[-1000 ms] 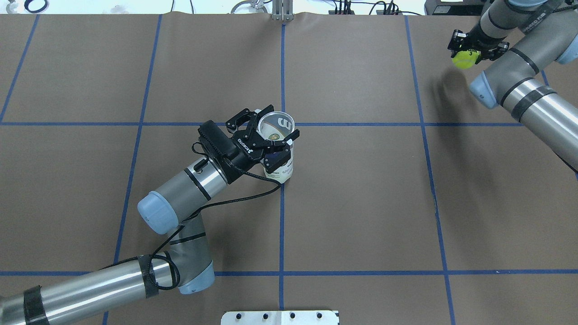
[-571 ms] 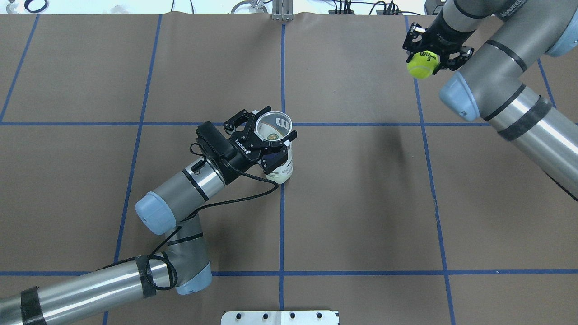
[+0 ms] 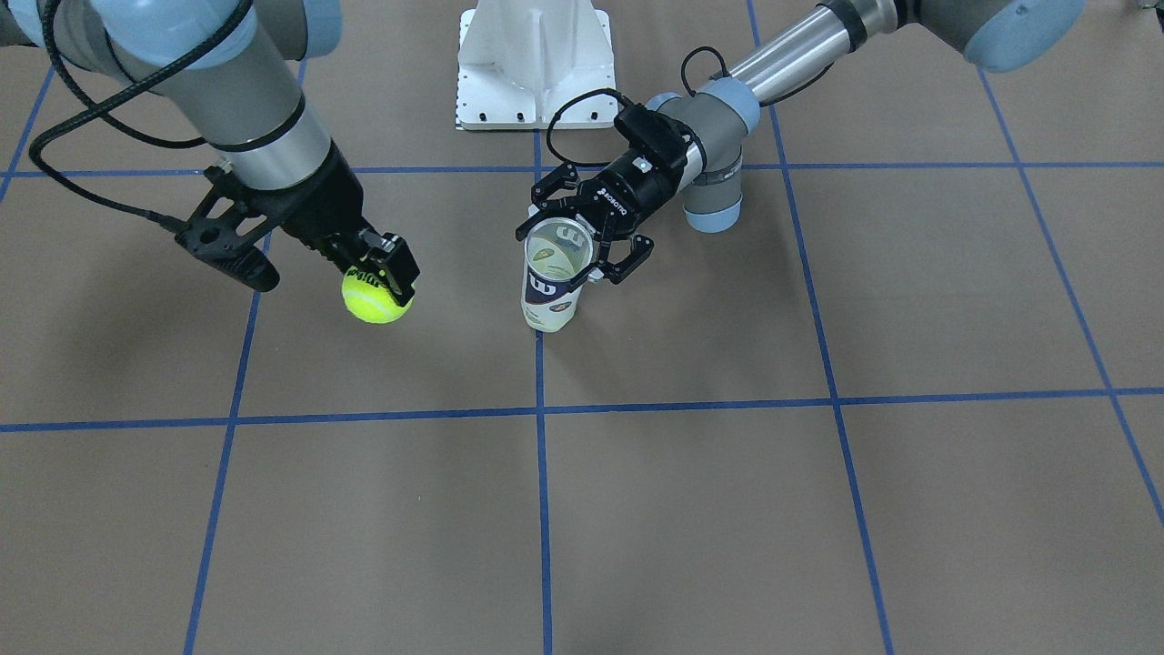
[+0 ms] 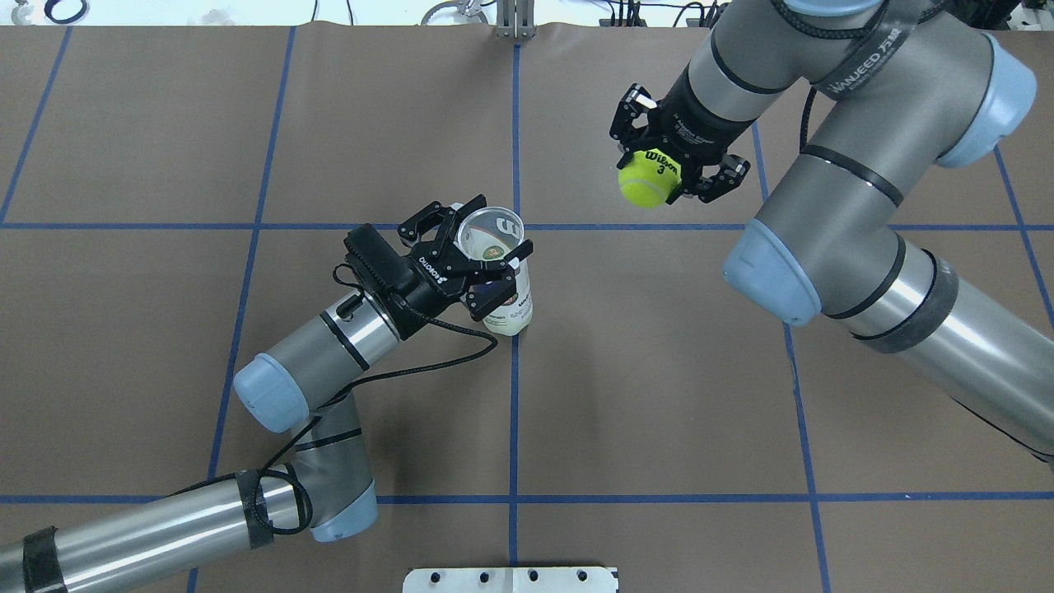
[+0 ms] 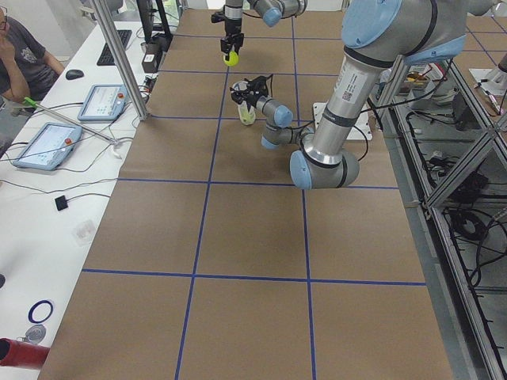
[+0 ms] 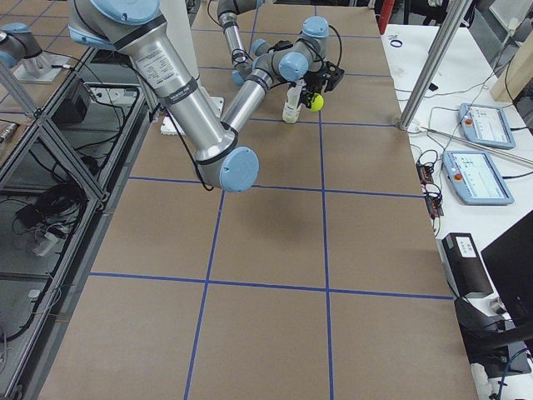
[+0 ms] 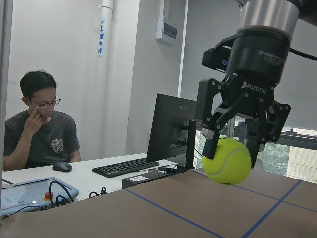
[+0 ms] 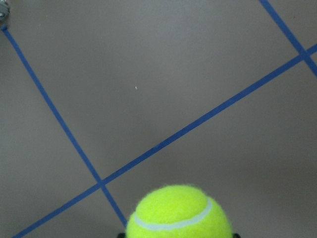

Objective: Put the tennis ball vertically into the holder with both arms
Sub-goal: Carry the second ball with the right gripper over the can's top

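The left arm (image 4: pixel 329 354) comes in low, and its jaws are clamped on the holder (image 4: pixel 512 306) just under its rim. The holder stands upright between them, open end up. Its bottom sits on the brown surface (image 4: pixel 659 371) below the jaws. Farther off, the right arm (image 4: pixel 832 206) points down. Its jaws are squeezed tight on the yellow tennis ball (image 4: pixel 648 181), which hangs between them above the surface, well apart from the holder.
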`<state>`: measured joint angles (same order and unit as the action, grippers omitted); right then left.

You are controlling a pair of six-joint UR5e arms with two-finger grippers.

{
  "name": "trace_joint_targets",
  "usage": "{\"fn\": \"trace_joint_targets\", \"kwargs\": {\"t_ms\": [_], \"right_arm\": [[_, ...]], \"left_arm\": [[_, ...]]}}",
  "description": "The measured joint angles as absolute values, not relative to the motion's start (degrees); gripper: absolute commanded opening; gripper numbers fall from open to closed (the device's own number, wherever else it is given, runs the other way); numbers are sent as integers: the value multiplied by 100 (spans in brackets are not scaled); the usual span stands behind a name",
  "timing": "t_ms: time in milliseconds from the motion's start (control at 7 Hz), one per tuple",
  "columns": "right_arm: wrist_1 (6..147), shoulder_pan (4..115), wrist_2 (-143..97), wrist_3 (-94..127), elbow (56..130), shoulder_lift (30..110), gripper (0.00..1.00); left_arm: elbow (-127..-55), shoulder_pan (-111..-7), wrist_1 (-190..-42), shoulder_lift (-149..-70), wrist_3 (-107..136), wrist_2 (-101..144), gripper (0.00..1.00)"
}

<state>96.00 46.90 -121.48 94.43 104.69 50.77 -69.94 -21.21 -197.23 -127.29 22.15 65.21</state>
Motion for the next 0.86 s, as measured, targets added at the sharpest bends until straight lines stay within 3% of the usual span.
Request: {"fn": "trace_joint_targets", "kwargs": {"t_ms": [857], "right_arm": [[9584,4185,-12105,10163,10346,4285,0]], "left_arm": [[-7000,-2071,-19723,-12740,2215,6522,88]]}}
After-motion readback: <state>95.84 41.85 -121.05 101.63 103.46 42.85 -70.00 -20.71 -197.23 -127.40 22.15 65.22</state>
